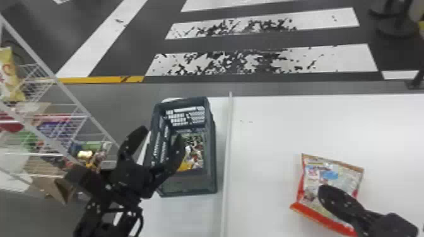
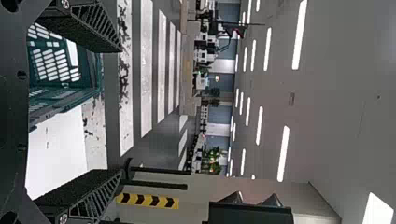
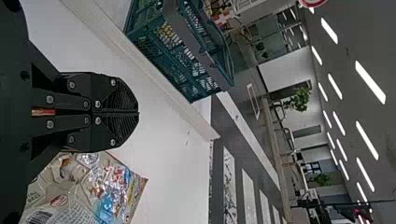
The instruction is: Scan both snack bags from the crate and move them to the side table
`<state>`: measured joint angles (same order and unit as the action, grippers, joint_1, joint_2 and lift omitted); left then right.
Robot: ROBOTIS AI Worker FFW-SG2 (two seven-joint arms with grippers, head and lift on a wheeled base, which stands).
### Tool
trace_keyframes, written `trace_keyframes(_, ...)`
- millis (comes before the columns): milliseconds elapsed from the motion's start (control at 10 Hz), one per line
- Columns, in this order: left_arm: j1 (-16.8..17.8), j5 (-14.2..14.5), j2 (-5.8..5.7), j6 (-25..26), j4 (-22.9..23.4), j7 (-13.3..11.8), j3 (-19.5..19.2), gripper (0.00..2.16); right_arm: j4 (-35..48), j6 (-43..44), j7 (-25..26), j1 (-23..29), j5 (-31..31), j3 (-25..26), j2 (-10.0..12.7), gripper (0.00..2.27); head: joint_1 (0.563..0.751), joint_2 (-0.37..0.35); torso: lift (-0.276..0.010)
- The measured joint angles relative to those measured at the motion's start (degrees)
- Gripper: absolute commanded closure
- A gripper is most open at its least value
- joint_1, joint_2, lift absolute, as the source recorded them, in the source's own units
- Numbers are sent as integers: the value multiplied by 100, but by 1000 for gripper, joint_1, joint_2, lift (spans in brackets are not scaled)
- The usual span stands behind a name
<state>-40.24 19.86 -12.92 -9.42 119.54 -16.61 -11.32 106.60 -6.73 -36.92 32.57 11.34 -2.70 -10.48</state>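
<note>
Snack bag with a red edge (image 1: 310, 189) lies on the white side table (image 1: 284, 132) at four o'clock in the head view, the right gripper (image 1: 320, 189) coming in over it from four o'clock. At seven o'clock from the middle stands the dark crate (image 1: 212, 182), with a second snack bag (image 1: 195, 154), colourful with a yellow patch, on its floor; a long white ridge (image 1: 226, 164) runs between crate and red-edged bag. From eight o'clock the left gripper (image 1: 162, 131) reaches to the crate, its fingers spread wide, one across the opening, the other outside the rim at nine o'clock, nothing between them. Wire shelves (image 1: 67, 104) with packets fill the nine o'clock side, and worn white stripes (image 1: 252, 61) cross the floor at twelve. The left wrist view confirms that wide gap: the two ribbed fingers of the left gripper (image 2: 122, 111) stand well apart and hold nothing, with the crate's pierced green wall near one of them; it adds a yellow-and-black band (image 2: 147, 200) and long ceiling lights (image 2: 283, 154). The right wrist view settles what the head view leaves unclear: the right gripper (image 3: 138, 113) has its fingers pressed together, empty, just beside the red-edged bag, whose crinkled face and barcode show here, while the crate's green side stands beyond the ridge.
</note>
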Motion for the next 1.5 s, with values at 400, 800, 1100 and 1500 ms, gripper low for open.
trace_keyframes(400, -58, -54, 0, -75, -45, -3, 11, 70, -1021, 781, -69, -507, -367, -356, 11, 2250, 695, 306, -29)
trace_keyframes(800, -78, -69, 0, -91, -47, -5, 17, 70, -1534, 992, -78, -814, -693, -464, 4, 2250, 695, 310, -29)
trace_keyframes(1100, -80, -84, 0, -92, -22, -9, 40, 70, -1943, 1140, -78, -1005, -853, -477, -17, 2250, 695, 294, -29)
trace_keyframes(1500, -72, -88, -9, -87, -38, -9, 51, 70, -2402, 1208, -79, -1148, -1004, -447, -88, 2250, 695, 274, -29)
